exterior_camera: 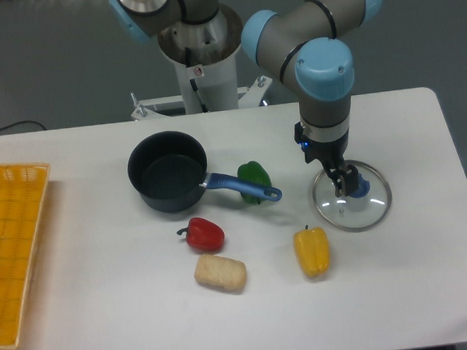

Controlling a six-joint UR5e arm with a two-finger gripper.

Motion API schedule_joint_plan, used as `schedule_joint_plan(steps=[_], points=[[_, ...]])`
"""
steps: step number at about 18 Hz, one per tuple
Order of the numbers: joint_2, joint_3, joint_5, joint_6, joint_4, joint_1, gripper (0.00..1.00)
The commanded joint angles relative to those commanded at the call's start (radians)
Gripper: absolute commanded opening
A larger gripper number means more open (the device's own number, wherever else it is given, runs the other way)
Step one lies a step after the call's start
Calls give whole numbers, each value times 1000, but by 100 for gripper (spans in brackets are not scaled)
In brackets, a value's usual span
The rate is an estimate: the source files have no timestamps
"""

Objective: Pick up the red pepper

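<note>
We saw the gripper (345, 185) hanging well above the glass lid (352, 195), on the right part of the white table (107, 312). Its two fingers stood open, well above the blue knob (359, 188) of the lid, and did not touch it.

The red pepper (203, 234) lay well apart from the gripper, to its left and a little nearer to the camera. It rested on the table with its dark stem pointing left, and nothing touched it. Just beside it, toward the camera, lay a pale bread-like roll (220, 273).

Between the gripper and the red pepper there were several things. The yellow pepper (312, 251) lay near the gripper, to the left of it and closer to the camera, just beside the rim of the lid. The green pepper (254, 176) stood to the left of the gripper, behind the blue handle (241, 186) of the dark saucepan (168, 171); this handle pointed toward the lid. The saucepan itself stood farther left, behind the red pepper and open at the top.

Far to the left of the gripper, at the table edge, lay a yellow basket tray (13, 238).
</note>
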Motion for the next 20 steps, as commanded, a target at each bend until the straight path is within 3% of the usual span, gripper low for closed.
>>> schedule_joint_plan(steps=[16,20], points=[[0,0,-12,0,-12,2,100],[-2,-2,-84,-47,-15,5,100]])
